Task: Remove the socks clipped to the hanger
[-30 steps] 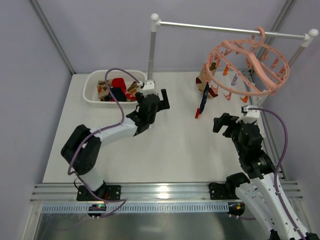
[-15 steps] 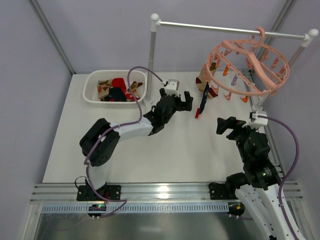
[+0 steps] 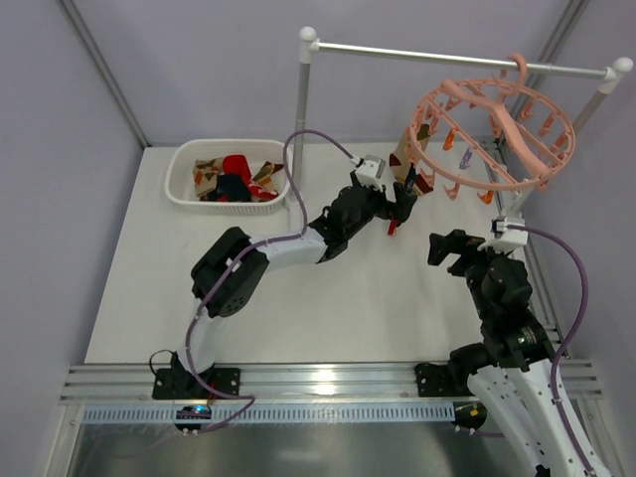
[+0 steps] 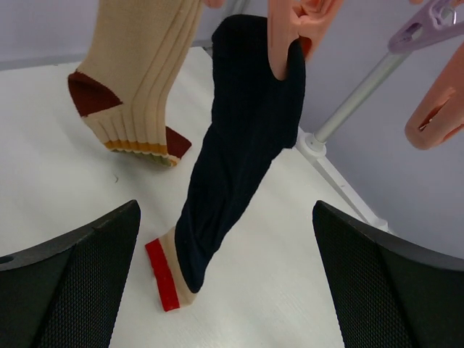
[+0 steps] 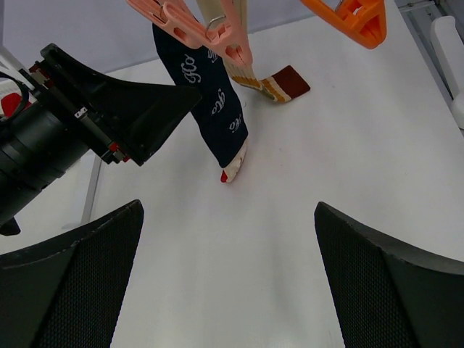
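Note:
The salmon-pink ring hanger (image 3: pixel 494 124) hangs by its hook from the white rail at the back right. Two socks stay clipped to its left side: a dark navy sock (image 4: pixel 239 145) with a red tip, also in the right wrist view (image 5: pixel 210 101), and a tan ribbed sock (image 4: pixel 138 65) with a maroon heel. My left gripper (image 3: pixel 396 204) is open, its jaws wide on either side of the navy sock's lower end, apart from it. My right gripper (image 3: pixel 449 245) is open and empty, below the hanger, facing the navy sock.
A white basket (image 3: pixel 179 179) at the back left holds several removed socks. The white rail stand's left post (image 3: pixel 301 109) rises beside it; its right post foot (image 4: pixel 313 143) stands well to the right of the navy sock. Orange and purple pegs dangle from the hanger.
My left arm has swung right from the basket to the navy sock, its gripper open throughout. My right gripper has hardly moved and stays open.

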Controlling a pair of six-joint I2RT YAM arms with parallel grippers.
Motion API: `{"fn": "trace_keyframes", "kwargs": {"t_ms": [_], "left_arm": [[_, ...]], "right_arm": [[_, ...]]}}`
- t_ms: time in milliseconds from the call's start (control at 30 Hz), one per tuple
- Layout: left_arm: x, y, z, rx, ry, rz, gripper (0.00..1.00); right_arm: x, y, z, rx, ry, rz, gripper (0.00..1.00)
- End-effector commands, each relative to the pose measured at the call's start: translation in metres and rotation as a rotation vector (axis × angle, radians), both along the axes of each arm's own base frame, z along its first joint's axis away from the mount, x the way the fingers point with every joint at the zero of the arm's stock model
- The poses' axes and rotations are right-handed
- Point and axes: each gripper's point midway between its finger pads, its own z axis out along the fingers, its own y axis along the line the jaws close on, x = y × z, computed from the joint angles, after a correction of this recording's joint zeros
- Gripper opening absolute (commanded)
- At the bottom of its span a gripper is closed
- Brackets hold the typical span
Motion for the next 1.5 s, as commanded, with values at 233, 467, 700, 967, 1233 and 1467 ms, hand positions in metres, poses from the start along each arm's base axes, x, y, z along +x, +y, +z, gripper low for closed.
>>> {"fn": "trace_keyframes", "kwargs": {"t_ms": [233, 467, 700, 967, 1233, 1467], "left_arm": [[0.019, -0.029, -0.013, 0.002, -0.006, 0.027, 1.0], [0.029, -0.04, -0.032, 0.058, -0.021, 0.051, 0.92], [0.03, -0.043, -0.039, 0.045, -0.016, 0.061, 0.0], [-0.008, -0.026, -0.004, 0.019, -0.081, 0.061, 0.0], [-0.071, -0.016, 0.036, 0.081, -0.152, 0.046, 0.0], [-0.109, -0.013, 0.043, 0.11, -0.113, 0.004, 0.0]], "right_arm": [[0.008, 0.001, 0.01, 0.015, -0.04, -0.005, 1.0], [0.013, 0.003, 0.008, 0.015, -0.034, 0.0, 1.0], [0.014, 0.003, 0.005, 0.008, -0.027, -0.002, 0.99], [0.019, 0.001, -0.001, -0.005, -0.005, -0.018, 1.0], [0.02, -0.005, -0.007, -0.042, 0.016, -0.04, 1.0], [-0.002, -0.001, 0.029, -0.018, -0.084, 0.018, 1.0]]}}
